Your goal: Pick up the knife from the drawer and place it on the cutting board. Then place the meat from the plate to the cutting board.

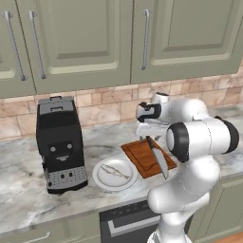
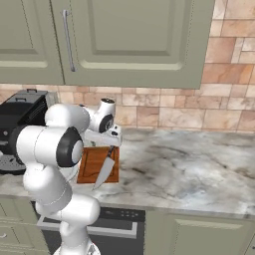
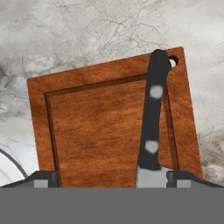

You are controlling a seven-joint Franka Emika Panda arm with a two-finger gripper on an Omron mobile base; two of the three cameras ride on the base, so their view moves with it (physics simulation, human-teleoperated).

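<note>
Near the tabletop's front edge, knife (image 3: 153, 118) lying on the cutting board (image 3: 100, 131) along its right side, blade overhanging the board's front edge, hand (image 3: 111, 177) just above it, fingers spread wide, gripping nothing, plate (image 1: 115, 173) with meat (image 1: 114, 171) beside the board.

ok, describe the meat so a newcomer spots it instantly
Start at the black coffee machine on the marble counter. Just right of it sits a round white plate, beside the wooden cutting board. The meat is the small slender grey fish-like piece on that plate, shorter than the black-handled knife.
</note>
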